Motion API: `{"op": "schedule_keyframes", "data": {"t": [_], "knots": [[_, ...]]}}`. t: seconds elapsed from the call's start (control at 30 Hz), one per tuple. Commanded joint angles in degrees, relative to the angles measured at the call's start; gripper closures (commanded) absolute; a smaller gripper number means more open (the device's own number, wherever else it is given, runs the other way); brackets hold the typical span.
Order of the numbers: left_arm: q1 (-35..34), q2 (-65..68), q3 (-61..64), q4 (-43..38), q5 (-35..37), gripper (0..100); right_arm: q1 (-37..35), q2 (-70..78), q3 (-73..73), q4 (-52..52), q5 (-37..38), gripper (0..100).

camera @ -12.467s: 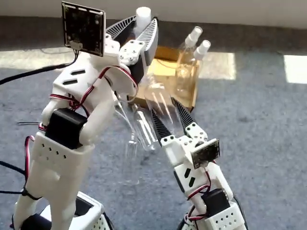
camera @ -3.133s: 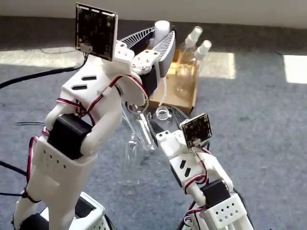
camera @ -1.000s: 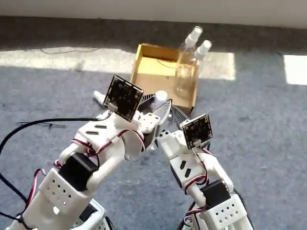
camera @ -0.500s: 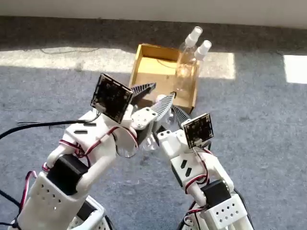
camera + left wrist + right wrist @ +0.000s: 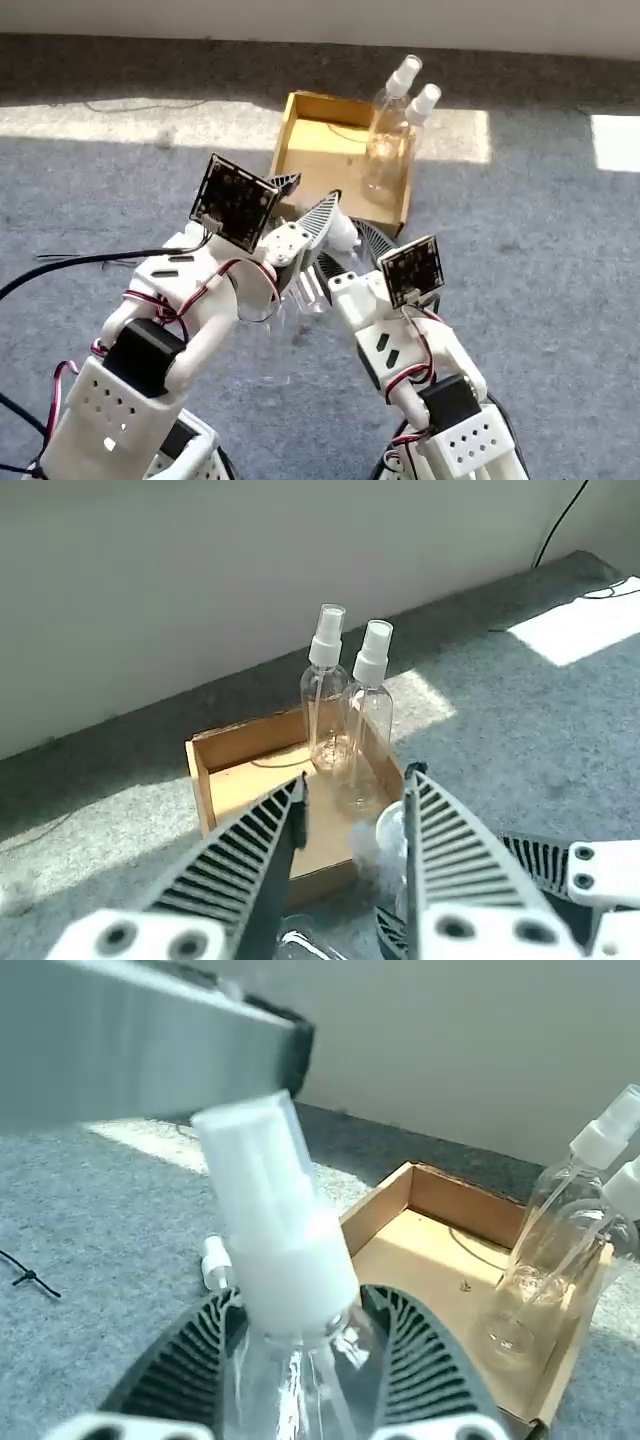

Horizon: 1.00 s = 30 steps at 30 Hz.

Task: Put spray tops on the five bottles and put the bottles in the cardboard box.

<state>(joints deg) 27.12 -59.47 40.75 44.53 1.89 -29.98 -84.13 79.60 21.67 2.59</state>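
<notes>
Two arms are meeting over the grey carpet (image 5: 560, 260), just in front of the cardboard box (image 5: 325, 150). Box is lying open-topped, tan, with shallow walls, in a patch of sunlight. Two clear bottles (image 5: 380, 150) are standing upright side by side against one wall inside the box, touching or nearly so, each wearing a white spray top. Right pincer (image 5: 305, 1305) is gripping a third clear bottle (image 5: 290, 1380) around its shoulder and holding it upright just short of the box's near wall. A white spray top (image 5: 275, 1230) is sitting on that bottle's neck, tilted a little; cannot tell if it is fully seated. Left pincer (image 5: 355, 777) is hanging above the held bottle with its fingers partly open and nothing gripped between them, one finger passing just over the spray top in the right wrist view. One loose white spray top (image 5: 214, 1260) is lying on the carpet beside the box.
</notes>
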Motion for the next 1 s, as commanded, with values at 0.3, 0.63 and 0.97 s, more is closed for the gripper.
{"op": "schedule_keyframes", "data": {"t": [0.3,0.63,0.97], "knots": [[-0.92,-0.31,-12.97,1.58,-1.41,84,0.92,-0.92,-1.1,-1.27,0.35,99.5],[-20.62,-0.66,-10.68,13.36,-1.05,84,12.62,1.1,-9.45,-15.52,3.43,99.5],[-29.32,-0.75,9.98,10.02,-1.05,84,16.57,33.1,-16.13,-39.25,3.43,99.5]]}}
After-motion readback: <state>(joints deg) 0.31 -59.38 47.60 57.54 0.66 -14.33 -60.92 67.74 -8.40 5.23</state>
